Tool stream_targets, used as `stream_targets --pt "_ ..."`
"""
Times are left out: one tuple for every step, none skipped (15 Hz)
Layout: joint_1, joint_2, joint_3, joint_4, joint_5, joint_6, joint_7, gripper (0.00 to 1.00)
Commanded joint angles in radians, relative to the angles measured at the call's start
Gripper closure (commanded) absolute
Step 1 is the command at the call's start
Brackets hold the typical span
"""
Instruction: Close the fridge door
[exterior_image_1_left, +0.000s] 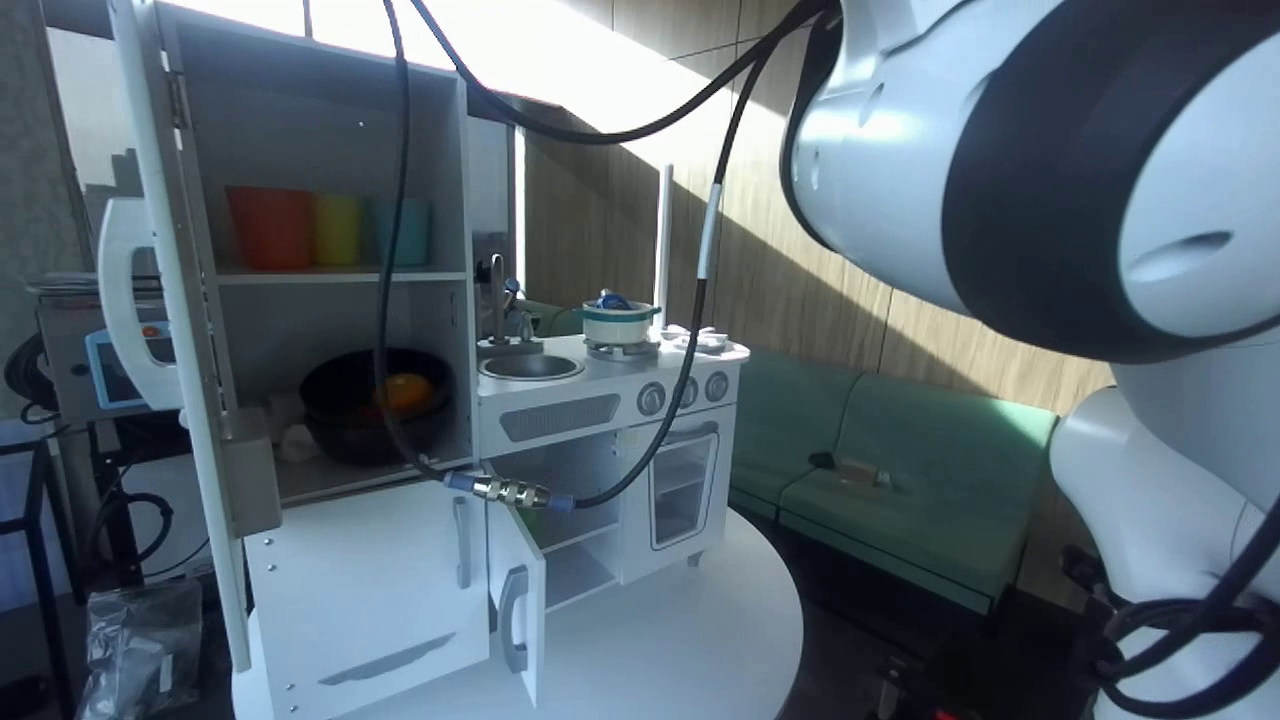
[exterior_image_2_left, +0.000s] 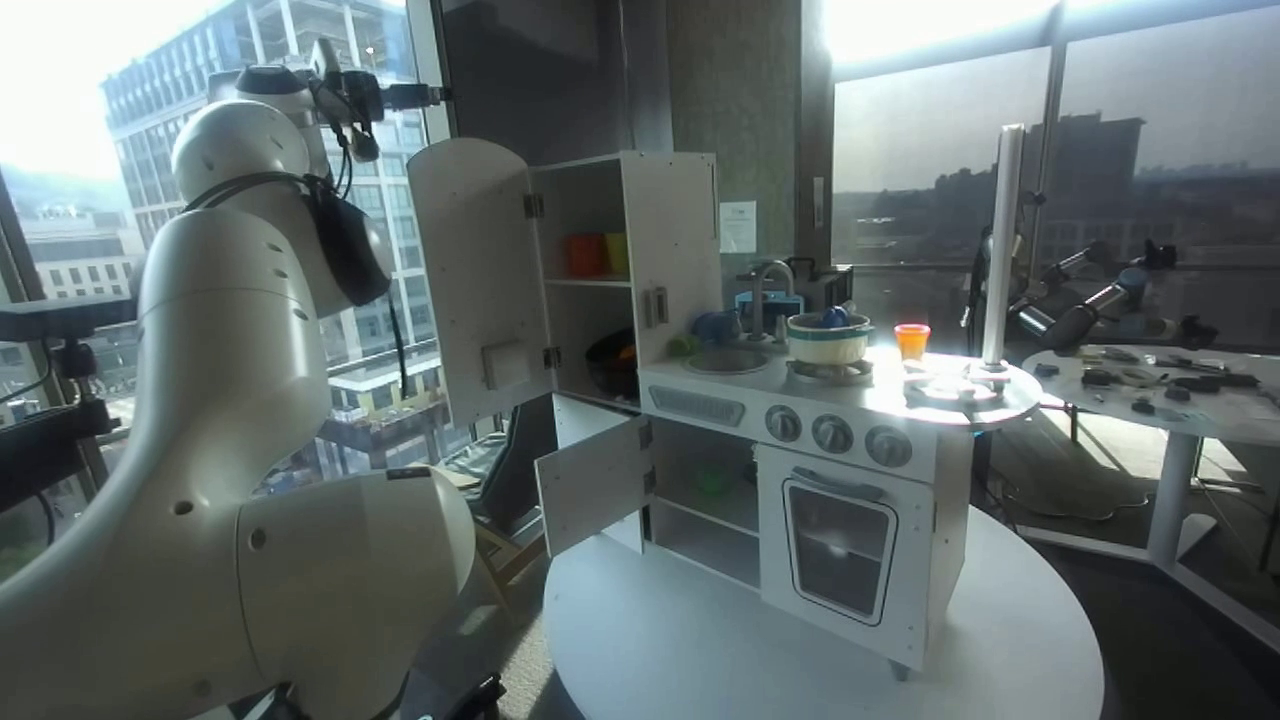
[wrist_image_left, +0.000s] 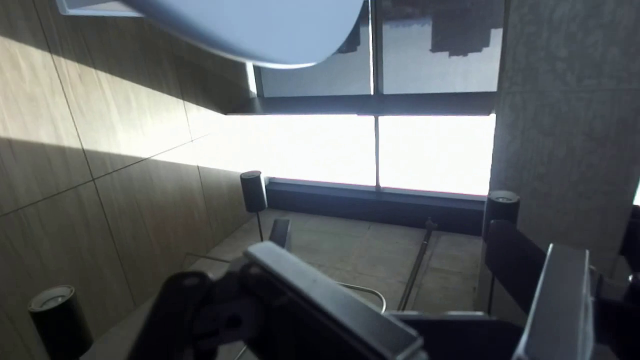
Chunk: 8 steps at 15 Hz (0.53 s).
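My gripper (exterior_image_2_left: 440, 95) was up high; in an exterior view it showed above the top of the fridge door (exterior_image_2_left: 478, 280); in the wrist view its two fingers (wrist_image_left: 340, 305) were spread, with a gap between them. The fridge door stood wide open, and I saw that in both exterior views; it was swung out from the left edge of the tall white fridge (exterior_image_2_left: 675, 230) as I looked at it; I couldn't tell which was nearer to the camera, the gripper or the door. On the fridge's shelf (exterior_image_1_left: 340, 278) I saw a red cup (exterior_image_1_left: 272, 228), a yellow cup (exterior_image_1_left: 338, 230) and a light blue cup (exterior_image_1_left: 415, 235); below them was a black bowl (exterior_image_1_left: 345, 425) with a round orange thing (exterior_image_1_left: 408, 391) in it; the lower door (exterior_image_1_left: 370, 580) of the fridge was flat against its front. Beside that, the cupboard door (exterior_image_2_left: 595, 485) under the sink (exterior_image_2_left: 728, 360) stuck out too; a pot (exterior_image_2_left: 828, 345) with a blue thing (exterior_image_2_left: 836, 317) in it sat on a stove ring (exterior_image_2_left: 830, 375); an orange cup (exterior_image_2_left: 911, 341) stood near the pot; the whole play kitchen (exterior_image_2_left: 948, 560) was on a round white table (exterior_image_2_left: 800, 660); in an exterior view a black cable (exterior_image_1_left: 403, 150) hung across my sight of the fridge.
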Motion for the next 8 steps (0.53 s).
stream_targets --pt "0.011 0.006 0.092 0.019 0.048 0.105 -0.053 0.0" --pt "0.017 0.008 0.119 0.018 0.078 0.113 -0.047 0.0" --pt "0.022 0.01 0.144 0.018 0.113 0.117 -0.037 0.0" --pt "0.027 0.008 0.166 0.018 0.151 0.124 -0.041 0.0" --pt "0.027 0.007 0.185 0.018 0.193 0.134 -0.042 0.0" --pt "0.028 0.004 0.202 0.016 0.238 0.14 -0.04 0.0" --pt "0.027 0.0 0.217 0.013 0.287 0.14 -0.037 0.0" --pt "0.022 -0.004 0.228 0.004 0.34 0.134 -0.026 0.0"
